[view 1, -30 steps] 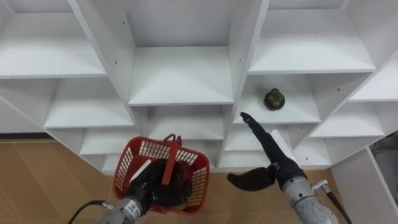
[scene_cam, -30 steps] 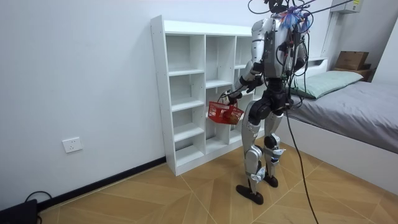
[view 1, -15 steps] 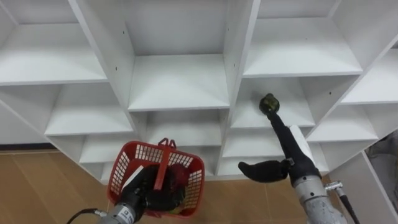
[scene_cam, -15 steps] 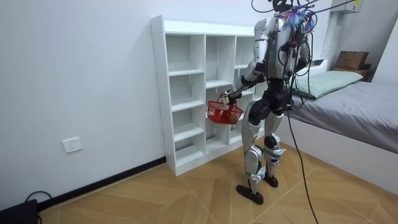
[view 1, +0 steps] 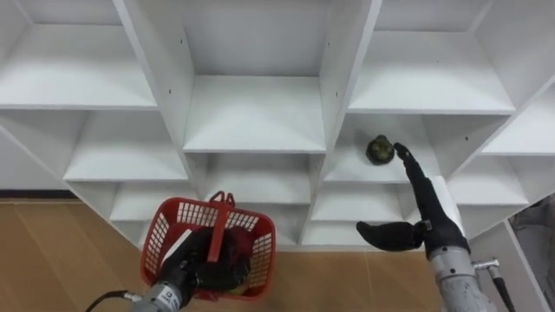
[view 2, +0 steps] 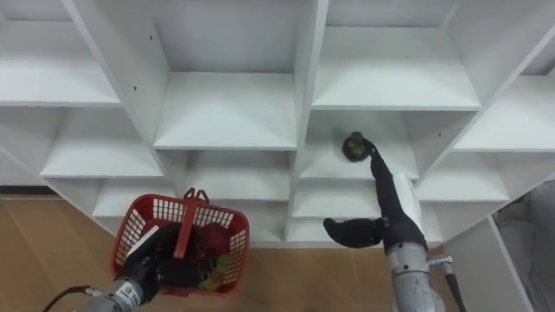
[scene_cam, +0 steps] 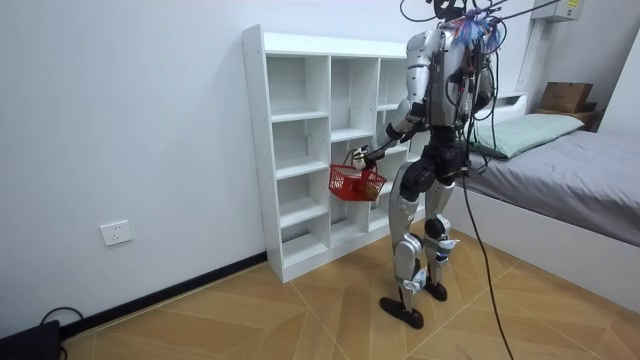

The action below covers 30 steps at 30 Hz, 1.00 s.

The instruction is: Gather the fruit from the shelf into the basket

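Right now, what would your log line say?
right hand: open, fingertips at dark green fruit on shelf | left hand: holds red basket by handle | fruit: not yet grasped

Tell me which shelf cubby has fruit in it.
The cubby that the right hand reaches into, right of the middle column: it alone holds a dark green fruit.
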Tool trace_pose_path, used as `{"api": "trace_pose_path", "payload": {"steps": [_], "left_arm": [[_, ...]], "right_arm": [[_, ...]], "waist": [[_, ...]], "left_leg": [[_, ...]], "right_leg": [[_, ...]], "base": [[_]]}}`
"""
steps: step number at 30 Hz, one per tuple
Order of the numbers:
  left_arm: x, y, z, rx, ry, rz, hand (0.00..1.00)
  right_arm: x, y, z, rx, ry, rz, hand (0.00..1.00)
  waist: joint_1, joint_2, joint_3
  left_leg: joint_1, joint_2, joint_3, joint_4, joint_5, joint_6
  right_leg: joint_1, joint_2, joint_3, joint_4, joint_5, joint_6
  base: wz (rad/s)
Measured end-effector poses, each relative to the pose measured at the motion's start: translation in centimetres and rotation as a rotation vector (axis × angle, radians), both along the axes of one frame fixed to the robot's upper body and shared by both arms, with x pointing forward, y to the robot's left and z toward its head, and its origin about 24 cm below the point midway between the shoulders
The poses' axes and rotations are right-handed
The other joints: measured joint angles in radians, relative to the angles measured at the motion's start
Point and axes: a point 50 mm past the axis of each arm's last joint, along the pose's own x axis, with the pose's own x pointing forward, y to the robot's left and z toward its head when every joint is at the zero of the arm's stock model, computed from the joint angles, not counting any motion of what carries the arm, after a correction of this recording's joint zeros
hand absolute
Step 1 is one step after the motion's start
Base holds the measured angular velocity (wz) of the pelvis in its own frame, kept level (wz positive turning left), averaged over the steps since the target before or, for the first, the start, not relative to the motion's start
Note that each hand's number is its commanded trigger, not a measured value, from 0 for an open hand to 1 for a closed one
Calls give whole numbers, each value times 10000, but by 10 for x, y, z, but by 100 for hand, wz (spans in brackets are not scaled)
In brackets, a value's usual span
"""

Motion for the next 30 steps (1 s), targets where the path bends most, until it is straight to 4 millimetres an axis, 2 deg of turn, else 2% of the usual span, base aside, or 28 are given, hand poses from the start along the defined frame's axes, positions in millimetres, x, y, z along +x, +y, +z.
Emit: {"api": "trace_pose_path", "payload": {"steps": [3,6,8,10,14,19,25,27,28,29,30], "left_arm": [[3,4,2,51,-130,178,100],[5,4,3,53,-173,165,100],[11,3,6,60,-339,118,100],[13,2,7,40,-404,83,100],[14,1,8,14,-426,84,100],[17,-5,8,-67,-489,-80,100],[18,-7,7,-6,-371,-68,100],[18,-7,7,11,-315,-54,100],[18,-7,7,20,-313,-50,100],[20,-7,8,37,-343,-41,100],[21,-7,9,42,-376,-37,100]], "right_arm": [[12,-4,3,-127,-177,-240,0],[20,-8,4,-35,-231,-599,0],[28,-12,7,-71,-380,-913,0],[30,-15,8,-148,-504,-1128,0],[40,-19,11,-321,-682,-1520,0],[51,-23,22,-386,-1341,-1836,0],[62,-27,28,-650,-1594,-2256,0],[65,-29,30,-713,-1643,-2431,0],[67,-30,31,-747,-1674,-2498,0],[70,-30,34,-758,-1795,-2537,0],[71,-30,35,-756,-1857,-2537,0]], "waist": [[3,-54,31],[1,-171,91],[-12,-285,170],[-6,-306,175],[57,-268,191],[484,-241,198],[573,-238,211],[578,-239,232],[571,-243,258],[573,-262,326],[566,-272,338]], "left_leg": [[-322,7,5,110,2,2],[-550,-6,-26,167,15,18],[-895,-21,-196,311,26,35],[-1125,-31,-310,426,29,39],[-1362,-37,-494,498,29,39],[-1829,-34,-475,621,29,39],[-2251,-48,-509,823,44,61],[-2307,-53,-493,891,49,69],[-2342,-51,-493,935,49,69],[-2399,-57,-493,980,49,69],[-2470,-56,-488,1015,49,69]], "right_leg": [[-362,-37,4,173,-3,-8],[-577,-100,-179,249,-27,-28],[-796,-140,-314,298,-28,-29],[-895,-164,-453,273,-28,-29],[-1003,-180,-646,226,-27,-33],[-1549,-227,-683,496,-47,-61],[-1922,-305,-739,740,-100,-93],[-1977,-330,-732,810,-120,-91],[-2003,-338,-733,848,-131,-94],[-2086,-358,-719,955,-176,-98],[-2179,-362,-707,978,-185,-101]], "base": [[-2],[4],[18],[23],[15],[-1],[5],[0],[0],[4],[0]]}}
